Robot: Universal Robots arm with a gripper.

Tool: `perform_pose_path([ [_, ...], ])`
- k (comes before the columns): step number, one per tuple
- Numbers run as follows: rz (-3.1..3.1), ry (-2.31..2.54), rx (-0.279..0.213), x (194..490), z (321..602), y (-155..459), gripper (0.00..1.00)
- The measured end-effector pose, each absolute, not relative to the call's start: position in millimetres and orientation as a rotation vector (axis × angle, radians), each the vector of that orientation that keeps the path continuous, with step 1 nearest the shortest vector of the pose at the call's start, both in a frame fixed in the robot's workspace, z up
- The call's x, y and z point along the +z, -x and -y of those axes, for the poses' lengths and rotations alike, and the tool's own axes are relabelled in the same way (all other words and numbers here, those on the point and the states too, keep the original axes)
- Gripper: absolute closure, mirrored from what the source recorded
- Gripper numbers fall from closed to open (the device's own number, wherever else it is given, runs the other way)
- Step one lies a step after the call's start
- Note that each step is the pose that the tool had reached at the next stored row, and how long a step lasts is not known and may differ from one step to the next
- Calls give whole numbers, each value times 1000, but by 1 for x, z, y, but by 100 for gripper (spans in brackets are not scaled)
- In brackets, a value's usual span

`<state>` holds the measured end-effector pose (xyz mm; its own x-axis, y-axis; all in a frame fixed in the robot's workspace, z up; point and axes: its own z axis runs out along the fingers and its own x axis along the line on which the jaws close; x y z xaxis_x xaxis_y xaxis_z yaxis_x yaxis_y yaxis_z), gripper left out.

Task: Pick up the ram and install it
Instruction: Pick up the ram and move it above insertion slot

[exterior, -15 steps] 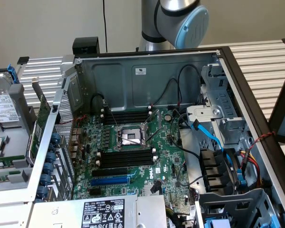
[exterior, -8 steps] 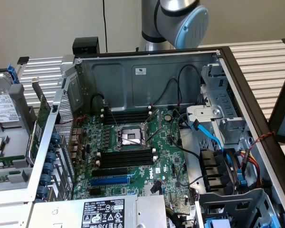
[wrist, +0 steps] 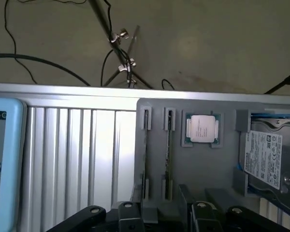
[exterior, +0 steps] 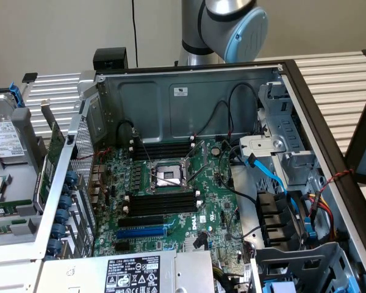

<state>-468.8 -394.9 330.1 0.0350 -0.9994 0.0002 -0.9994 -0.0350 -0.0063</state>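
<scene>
Slatted metal table (wrist: 77, 145) bearing grey tray (wrist: 222, 169) at the exterior view's left; ram (wrist: 169, 145) lodged on edge in tray, not yet lifted; gripper (wrist: 162, 215) jaws spread wide, nothing held; memory slots (exterior: 161, 201) judged unfilled.

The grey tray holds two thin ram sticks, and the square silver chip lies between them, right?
Not quite. The wrist view shows the square silver chip lying between the ram sticks and the hard drive; the two sticks stand side by side in the grey tray.
</scene>
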Motion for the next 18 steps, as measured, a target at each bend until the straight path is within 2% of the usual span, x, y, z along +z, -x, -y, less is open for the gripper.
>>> perform_pose_path([
  [7,-2170,2259,-31,326,400,469,58],
  [18,-2202,2227,-33,306,403,469,58],
])
